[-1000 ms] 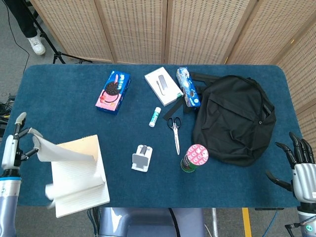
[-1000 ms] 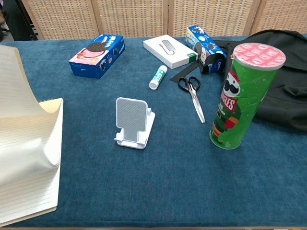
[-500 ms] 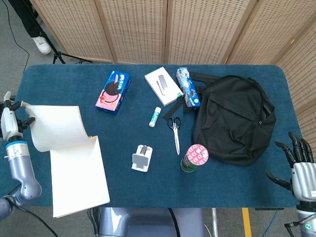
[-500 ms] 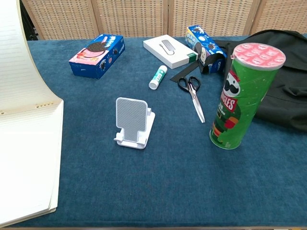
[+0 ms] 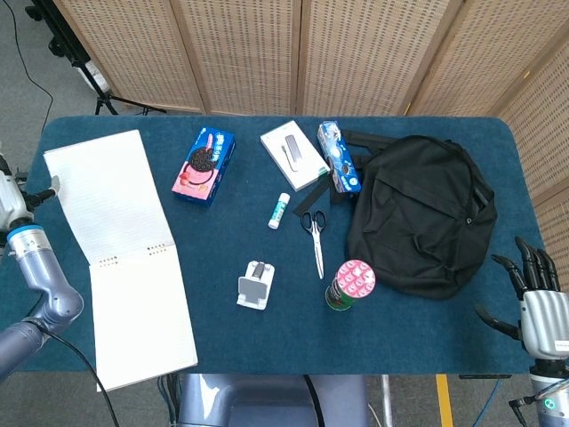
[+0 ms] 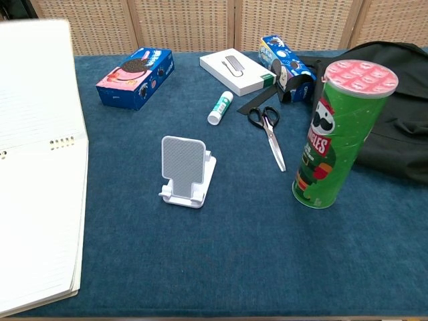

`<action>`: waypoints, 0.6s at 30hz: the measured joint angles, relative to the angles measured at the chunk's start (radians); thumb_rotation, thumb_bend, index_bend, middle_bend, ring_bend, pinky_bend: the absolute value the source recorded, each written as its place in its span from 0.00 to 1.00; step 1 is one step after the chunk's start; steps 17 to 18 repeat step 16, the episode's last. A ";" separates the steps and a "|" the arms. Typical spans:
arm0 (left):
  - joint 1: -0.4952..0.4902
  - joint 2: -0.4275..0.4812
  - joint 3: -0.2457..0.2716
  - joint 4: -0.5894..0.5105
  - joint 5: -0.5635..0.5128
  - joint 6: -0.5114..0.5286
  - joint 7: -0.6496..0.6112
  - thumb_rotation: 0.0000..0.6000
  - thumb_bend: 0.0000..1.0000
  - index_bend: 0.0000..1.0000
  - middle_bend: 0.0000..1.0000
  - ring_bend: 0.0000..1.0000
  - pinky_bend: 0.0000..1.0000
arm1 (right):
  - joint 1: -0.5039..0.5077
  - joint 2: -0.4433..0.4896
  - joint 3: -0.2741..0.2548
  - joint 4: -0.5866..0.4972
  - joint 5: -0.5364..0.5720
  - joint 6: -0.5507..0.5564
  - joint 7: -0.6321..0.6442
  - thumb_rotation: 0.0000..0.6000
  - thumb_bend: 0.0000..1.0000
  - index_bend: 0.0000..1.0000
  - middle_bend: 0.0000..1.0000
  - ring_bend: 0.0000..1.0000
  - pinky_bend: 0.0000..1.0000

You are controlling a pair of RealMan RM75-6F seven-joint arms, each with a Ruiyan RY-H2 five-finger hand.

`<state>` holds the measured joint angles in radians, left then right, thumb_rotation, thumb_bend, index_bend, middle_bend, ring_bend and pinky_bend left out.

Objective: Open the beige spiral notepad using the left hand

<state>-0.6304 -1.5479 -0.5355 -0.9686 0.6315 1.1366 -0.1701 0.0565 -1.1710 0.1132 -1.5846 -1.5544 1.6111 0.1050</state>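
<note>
The beige spiral notepad (image 5: 124,258) lies open at the table's near left, cover folded far; the left hand (image 5: 12,200) beside it, fingers unclear, right hand (image 5: 533,302) spread, empty.

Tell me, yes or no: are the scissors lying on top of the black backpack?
No, the scissors lie on the blue table, clear of the black backpack.
</note>
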 measured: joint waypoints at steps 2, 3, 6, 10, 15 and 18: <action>0.010 0.008 -0.001 -0.014 0.023 0.008 -0.016 1.00 0.09 0.00 0.00 0.00 0.00 | 0.000 0.000 0.000 -0.001 -0.001 0.001 0.000 1.00 0.19 0.20 0.00 0.00 0.00; 0.016 0.013 0.001 -0.023 0.035 0.013 -0.025 1.00 0.08 0.00 0.00 0.00 0.00 | -0.001 0.000 -0.001 -0.001 -0.002 0.002 0.000 1.00 0.19 0.20 0.00 0.00 0.00; 0.045 0.034 0.010 -0.070 0.092 0.036 -0.067 1.00 0.06 0.00 0.00 0.00 0.00 | -0.003 0.002 -0.001 -0.004 -0.006 0.008 0.002 1.00 0.20 0.20 0.00 0.00 0.00; 0.106 0.086 0.048 -0.174 0.191 0.068 -0.120 1.00 0.05 0.00 0.00 0.00 0.00 | -0.006 0.007 -0.002 -0.008 -0.010 0.016 0.007 1.00 0.19 0.20 0.00 0.00 0.00; 0.207 0.186 0.163 -0.331 0.357 0.109 -0.145 1.00 0.05 0.00 0.00 0.00 0.00 | -0.008 0.012 -0.004 -0.013 -0.015 0.020 0.014 1.00 0.19 0.20 0.00 0.00 0.00; 0.224 0.204 0.189 -0.352 0.388 0.117 -0.145 1.00 0.05 0.00 0.00 0.00 0.00 | -0.009 0.013 -0.004 -0.013 -0.016 0.021 0.015 1.00 0.20 0.20 0.00 0.00 0.00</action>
